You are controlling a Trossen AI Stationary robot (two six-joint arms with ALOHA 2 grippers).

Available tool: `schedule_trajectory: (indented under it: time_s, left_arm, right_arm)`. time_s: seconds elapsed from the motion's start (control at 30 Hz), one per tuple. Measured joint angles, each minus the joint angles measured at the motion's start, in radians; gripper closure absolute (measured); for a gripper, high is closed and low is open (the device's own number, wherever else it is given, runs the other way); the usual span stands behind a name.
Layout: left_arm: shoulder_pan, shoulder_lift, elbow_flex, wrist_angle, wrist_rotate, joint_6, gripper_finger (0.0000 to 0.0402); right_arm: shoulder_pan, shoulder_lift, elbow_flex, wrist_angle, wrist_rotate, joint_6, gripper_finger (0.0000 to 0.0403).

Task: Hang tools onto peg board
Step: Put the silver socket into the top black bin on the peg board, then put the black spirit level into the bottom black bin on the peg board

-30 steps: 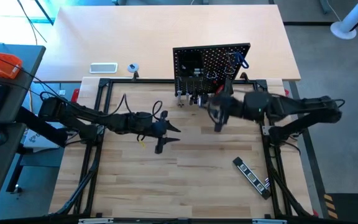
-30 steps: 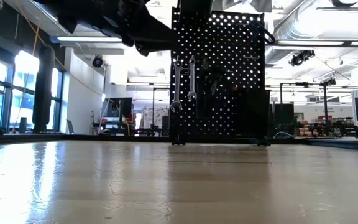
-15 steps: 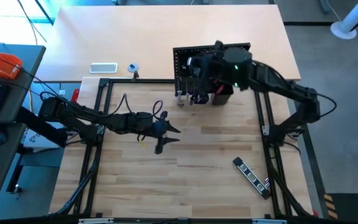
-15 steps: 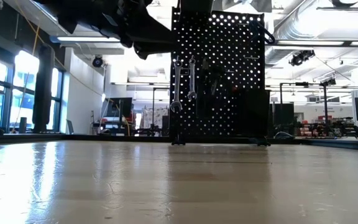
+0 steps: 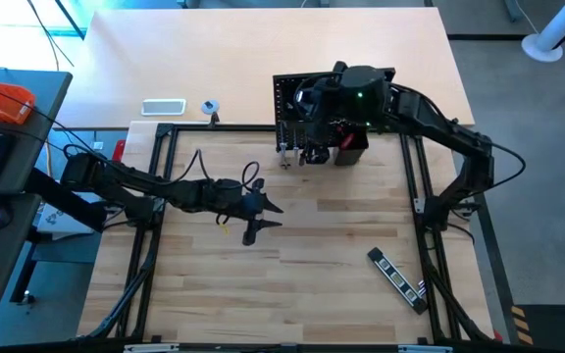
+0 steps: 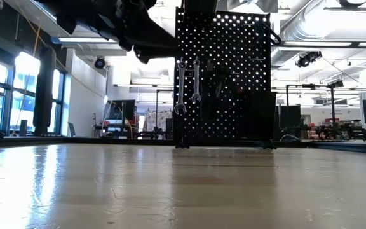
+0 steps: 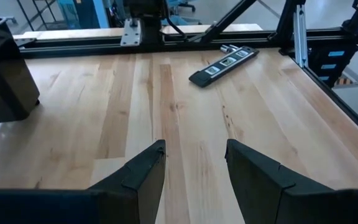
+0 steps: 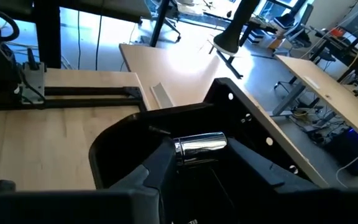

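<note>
1. Nearest me on the surface (image 5: 292, 294) lies the black striped bar (image 5: 397, 279), flat near the right frame rail and well apart from both arms. In the left wrist view it reads as a long, stiff strip with light patches (image 7: 224, 64). I judge it light and rigid but low-lying, so I would pinch it across its narrow width near the middle to stop it swinging.

2. My left claw (image 5: 259, 217) hovers over the middle of the surface, its fingers (image 7: 143, 173) spread apart with nothing between them.

3. Farther off, my right claw (image 5: 336, 103) is up against the front of the peg board (image 5: 381, 76). In its wrist view a shiny, smooth metal cylinder (image 8: 200, 146) sits between its fingers (image 8: 153, 168), seemingly gripped. It looks hard and slippery, so it needs a firm squeeze.

4. Two silver wrenches (image 6: 187, 83) already hang on the peg board, with darker tools beside them that I cannot make out
</note>
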Motion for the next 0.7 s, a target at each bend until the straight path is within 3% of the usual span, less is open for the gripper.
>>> schedule_trajectory:
  time_s: [0.3, 0.7]
  left_arm:
    - [-0.006, 0.0, 0.0, -0.004, 0.0, -0.017, 0.0238]
    - [-0.006, 0.0, 0.0, -0.004, -0.001, -0.017, 0.0238]
  right_arm:
    - [-0.033, 0.0, 0.0, -0.048, -0.043, 0.02, 0.0285]
    - [-0.033, -0.001, 0.0, -0.08, -0.045, 0.044, 0.0223]
